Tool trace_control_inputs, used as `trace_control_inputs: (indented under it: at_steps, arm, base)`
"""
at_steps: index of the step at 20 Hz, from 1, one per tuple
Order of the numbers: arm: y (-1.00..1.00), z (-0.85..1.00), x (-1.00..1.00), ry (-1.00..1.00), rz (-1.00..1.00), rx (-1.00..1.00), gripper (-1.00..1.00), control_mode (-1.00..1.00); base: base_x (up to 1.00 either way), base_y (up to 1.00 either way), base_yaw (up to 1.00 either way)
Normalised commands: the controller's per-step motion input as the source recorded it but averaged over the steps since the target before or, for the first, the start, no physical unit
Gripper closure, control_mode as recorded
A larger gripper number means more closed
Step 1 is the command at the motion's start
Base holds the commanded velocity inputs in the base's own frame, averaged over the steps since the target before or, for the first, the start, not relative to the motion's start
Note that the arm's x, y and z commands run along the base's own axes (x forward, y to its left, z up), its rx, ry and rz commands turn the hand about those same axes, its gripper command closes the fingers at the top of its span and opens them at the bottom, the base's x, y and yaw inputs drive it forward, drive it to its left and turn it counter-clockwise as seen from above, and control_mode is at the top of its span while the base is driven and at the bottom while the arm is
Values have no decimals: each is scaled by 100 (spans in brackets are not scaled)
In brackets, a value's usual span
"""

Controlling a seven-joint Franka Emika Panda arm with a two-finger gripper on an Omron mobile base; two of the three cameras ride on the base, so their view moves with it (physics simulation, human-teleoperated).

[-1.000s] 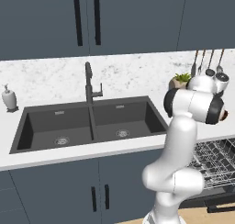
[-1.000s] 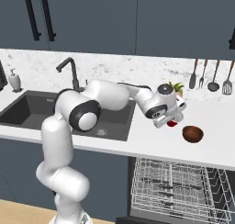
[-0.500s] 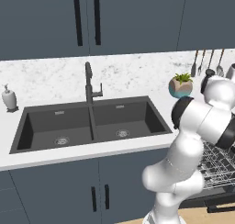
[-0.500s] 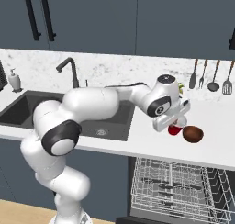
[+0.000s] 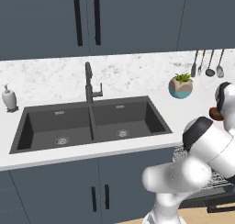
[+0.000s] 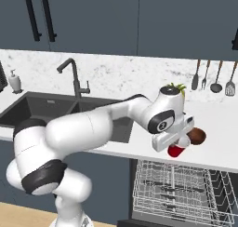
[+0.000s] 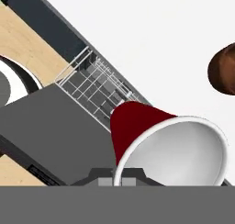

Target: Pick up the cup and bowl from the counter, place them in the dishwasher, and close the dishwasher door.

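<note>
since a second ago the arm has swung right, carrying the cup (image 6: 176, 150) off the counter (image 6: 218, 137) toward the dishwasher (image 6: 176, 193). gripper (image 6: 179, 138) clamped on its rim; it looks light, stiff and smooth, so a rim pinch may slip. one cup, one bowl (image 6: 197, 136), the bowl on the counter just right.

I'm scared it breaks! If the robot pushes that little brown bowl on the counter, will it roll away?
Probably not far. The bowl sits on the flat white counter, so it would likely slide. Its rounded sides suggest it might wobble or tip if nudged high. It looks stiff; whether it breaks easily cannot be told.
</note>
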Motion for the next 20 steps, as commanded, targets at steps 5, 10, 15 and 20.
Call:
trace_control_inputs:
  at_steps: [5, 10, 15, 20]
  arm:
    - [47, -37, -100, 0, 0, 1, 100, -100]
    - [44, -67, -99, 0, -2, 0, 100, -100]
    - [27, -63, -58, 0, -23, 0, 100, -100]
    - [44, -57, 50, 0, -43, 0, 100, -100]
  base:
    - [0, 0, 0]
    - [0, 0, 0]
    - [0, 0, 0]
    - [0, 0, 0]
